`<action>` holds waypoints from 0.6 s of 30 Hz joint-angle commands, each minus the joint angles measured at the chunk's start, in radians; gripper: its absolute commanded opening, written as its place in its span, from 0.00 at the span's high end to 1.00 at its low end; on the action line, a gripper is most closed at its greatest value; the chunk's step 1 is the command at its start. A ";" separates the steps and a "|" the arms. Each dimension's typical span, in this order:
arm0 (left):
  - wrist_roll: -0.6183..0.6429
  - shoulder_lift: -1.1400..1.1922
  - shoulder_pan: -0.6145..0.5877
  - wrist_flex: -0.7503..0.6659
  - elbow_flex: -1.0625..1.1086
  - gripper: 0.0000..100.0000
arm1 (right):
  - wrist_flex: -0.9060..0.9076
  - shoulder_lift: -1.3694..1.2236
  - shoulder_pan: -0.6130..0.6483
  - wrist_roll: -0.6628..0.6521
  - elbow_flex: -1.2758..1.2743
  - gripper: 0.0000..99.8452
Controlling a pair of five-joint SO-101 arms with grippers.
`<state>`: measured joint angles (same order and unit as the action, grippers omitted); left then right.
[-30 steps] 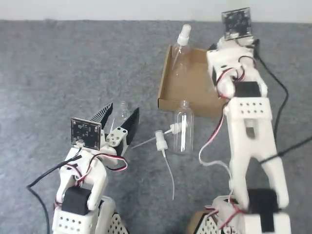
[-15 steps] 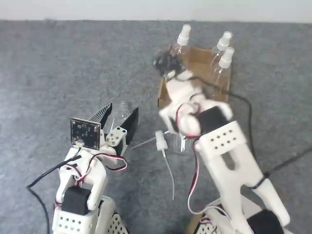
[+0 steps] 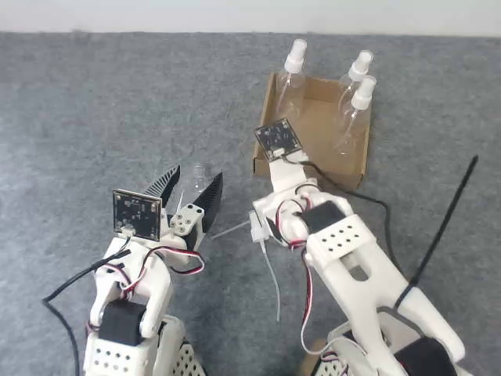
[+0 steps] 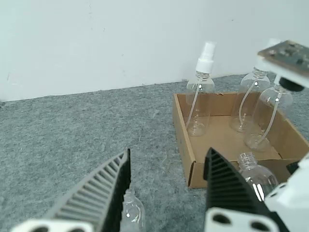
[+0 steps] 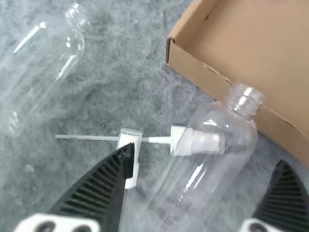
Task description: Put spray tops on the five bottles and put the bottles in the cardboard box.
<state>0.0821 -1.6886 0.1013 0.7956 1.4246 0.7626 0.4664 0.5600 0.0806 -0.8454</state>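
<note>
My right gripper [image 5: 206, 157] is spread wide. Its black jaws stand on either side of an uncapped bottle [image 5: 222, 128] lying on its side on the grey carpet [image 5: 120, 82], and neither jaw appears to touch it. The bottle's open neck points at the cardboard box [image 5: 217, 48] and stops just short of the near wall.

Just beside one jaw tip lies a spray top [image 5: 128, 142], its dip tube stretched flat along the carpet, away from the bottle. A second spray top [image 5: 195, 142] sits against the bottle's flank, but I cannot tell whether it is beside the bottle or under it. Farther out, a second uncapped bottle [image 5: 43, 63] lies on its side, well apart from this gripper.

My left gripper [image 4: 168, 153] is only partly open and holds nothing. The second uncapped bottle lies low between its jaws, close to one of them, with no contact that I can see. The first uncapped bottle is off to the side of the other jaw, in front of the box.

Inside the box, a capped bottle [image 4: 199, 104] stands upright in one far corner. Another capped bottle [image 4: 248, 106] and a third capped bottle [image 4: 270, 113] stand upright just beside each other at the opposite far corner.
</note>
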 commanded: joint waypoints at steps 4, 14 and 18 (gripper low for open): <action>-0.002 -0.011 0.002 -0.021 -0.005 0.77 | -0.102 0.045 -0.012 0.014 -0.055 0.63; -0.002 -0.011 0.002 -0.021 -0.005 0.77 | -0.306 0.044 -0.081 0.015 -0.203 0.63; -0.002 -0.011 0.002 -0.021 -0.005 0.77 | -0.323 0.044 -0.079 0.074 -0.221 0.63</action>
<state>0.0821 -1.6886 0.1013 0.7956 1.4246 0.4741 0.4664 0.4879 0.0913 -1.0694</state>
